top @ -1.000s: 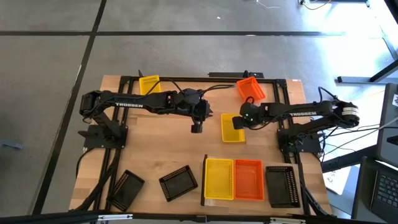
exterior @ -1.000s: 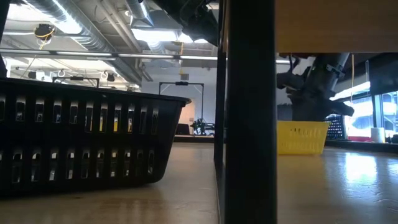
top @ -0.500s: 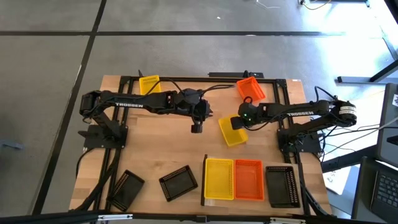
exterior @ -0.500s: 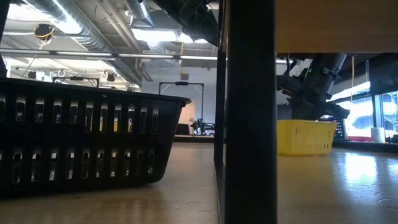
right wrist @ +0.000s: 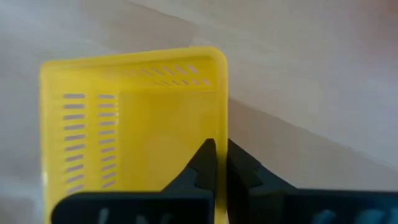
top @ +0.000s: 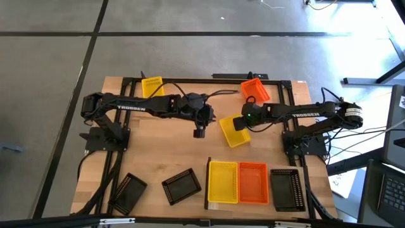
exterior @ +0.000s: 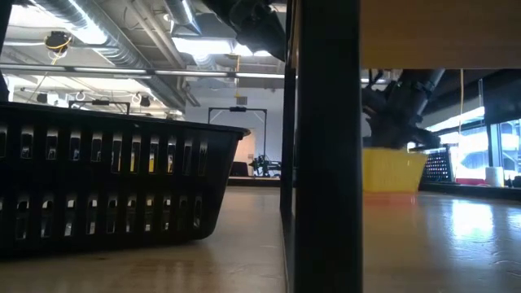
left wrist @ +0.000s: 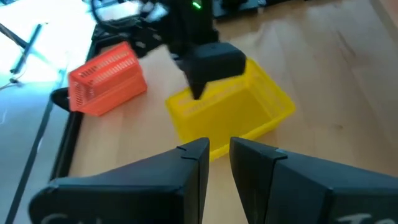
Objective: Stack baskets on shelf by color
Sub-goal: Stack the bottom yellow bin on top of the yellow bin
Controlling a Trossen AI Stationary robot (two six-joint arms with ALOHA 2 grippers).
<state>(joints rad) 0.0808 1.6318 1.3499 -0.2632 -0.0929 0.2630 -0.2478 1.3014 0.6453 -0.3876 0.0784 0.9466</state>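
- High view, reading left to right: we see two black baskets (top: 128,192) (top: 181,185) lying loose at the near left of the table (top: 158,155), and a yellow basket (top: 152,86) at the far edge.
- We read "TROSSEN" in pale letters along both arms.
- Left gripper (top: 199,132) hangs over mid-table, its fingers slightly apart and holding nothing.
- Right gripper (top: 243,124) is clamped on the rim of a tilted yellow basket (top: 231,131); an orange basket (top: 255,90) sits behind it near the far edge.
- On the shelf (top: 209,183) we see yellow (top: 223,182), orange (top: 252,183) and black (top: 284,189) baskets side by side.
- Right wrist view alone shows us the fingers (right wrist: 205,163) pinched on that basket's wall.
- Low view alone shows us this basket raised clear of the tabletop, past a black basket (exterior: 114,183) close to the lens.
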